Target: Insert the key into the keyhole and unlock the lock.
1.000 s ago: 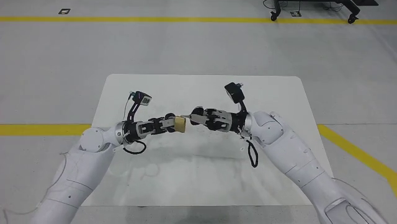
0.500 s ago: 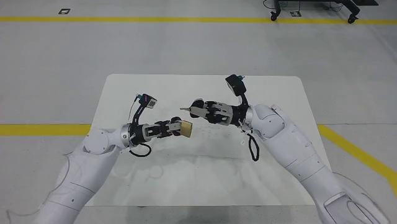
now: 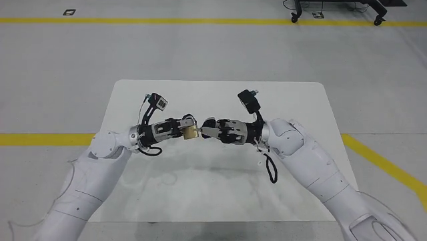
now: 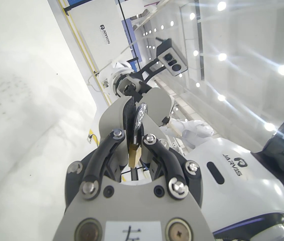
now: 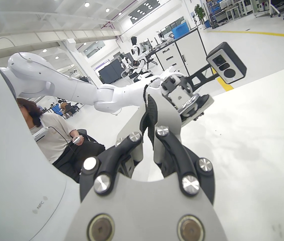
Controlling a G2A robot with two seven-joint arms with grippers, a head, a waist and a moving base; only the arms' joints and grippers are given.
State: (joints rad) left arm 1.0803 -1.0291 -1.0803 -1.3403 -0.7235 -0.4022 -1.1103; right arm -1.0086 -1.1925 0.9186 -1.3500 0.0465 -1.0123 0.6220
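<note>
A white label [image 4: 133, 230] with one dark character sits behind the left gripper [image 4: 139, 106]; a lettered white board [image 4: 101, 33] stands beyond its fingertips.

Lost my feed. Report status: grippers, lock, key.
Left gripper shut on lock, right gripper shut on key. Key tip at lock; seated or not, cannot tell. Nothing in the way.
</note>
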